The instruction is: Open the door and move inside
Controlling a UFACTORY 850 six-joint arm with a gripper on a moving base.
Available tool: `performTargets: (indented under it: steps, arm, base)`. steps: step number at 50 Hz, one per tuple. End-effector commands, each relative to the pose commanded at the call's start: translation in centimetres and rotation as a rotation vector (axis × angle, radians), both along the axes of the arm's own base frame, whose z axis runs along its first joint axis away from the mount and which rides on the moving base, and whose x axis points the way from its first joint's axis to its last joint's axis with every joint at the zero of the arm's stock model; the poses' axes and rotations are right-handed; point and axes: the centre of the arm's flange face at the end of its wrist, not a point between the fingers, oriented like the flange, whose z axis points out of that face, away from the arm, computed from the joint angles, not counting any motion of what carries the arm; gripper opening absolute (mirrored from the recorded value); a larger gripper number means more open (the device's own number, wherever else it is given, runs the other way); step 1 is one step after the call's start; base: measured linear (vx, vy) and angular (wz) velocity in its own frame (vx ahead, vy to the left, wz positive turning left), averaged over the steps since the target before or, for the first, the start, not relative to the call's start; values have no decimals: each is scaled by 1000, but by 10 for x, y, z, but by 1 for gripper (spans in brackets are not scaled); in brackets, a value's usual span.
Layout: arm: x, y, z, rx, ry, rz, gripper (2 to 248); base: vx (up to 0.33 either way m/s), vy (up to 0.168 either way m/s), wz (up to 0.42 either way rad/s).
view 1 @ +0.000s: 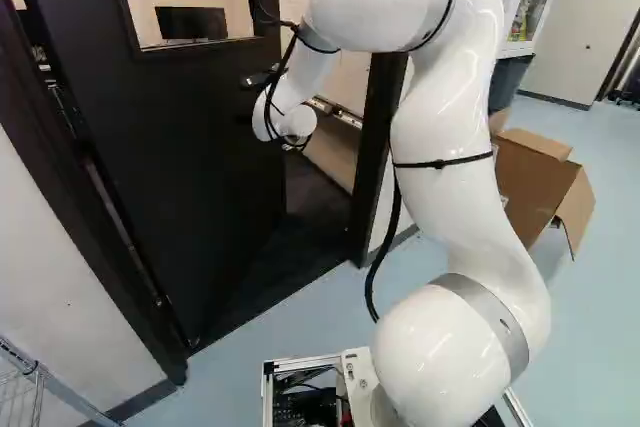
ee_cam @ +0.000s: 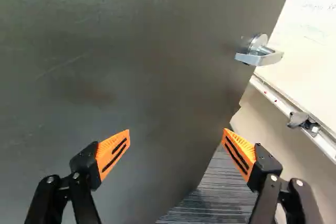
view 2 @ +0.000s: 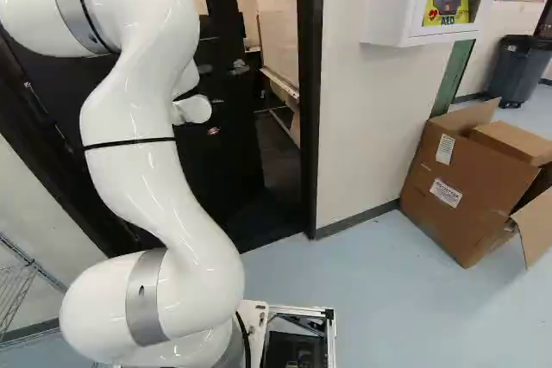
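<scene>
Big dark door [view 1: 180, 137] is part open, w/ a gap btwn its edge & the door frame [view 2: 309, 92]. The gripper [view 2: 214, 116] is nr the door, fingers wide apart. In the wrist view, the shiny handle [ee_cam: 260, 51] is on the door, ahead of the gripper [ee_cam: 176, 137], not touching it. Whiteboard [ee_cam: 315, 30] shows thru the gap. Brown box [view 2: 470, 191] sits on the blue floor [view 2: 371, 290] nr the wall [view 2: 358, 135].
</scene>
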Motion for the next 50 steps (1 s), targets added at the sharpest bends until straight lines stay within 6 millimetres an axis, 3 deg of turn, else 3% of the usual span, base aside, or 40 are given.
performTargets:
  steps: [50]
  arm:
    - [-86,-65,10,-16,50,-64,247]
  base:
    - [0,0,0]
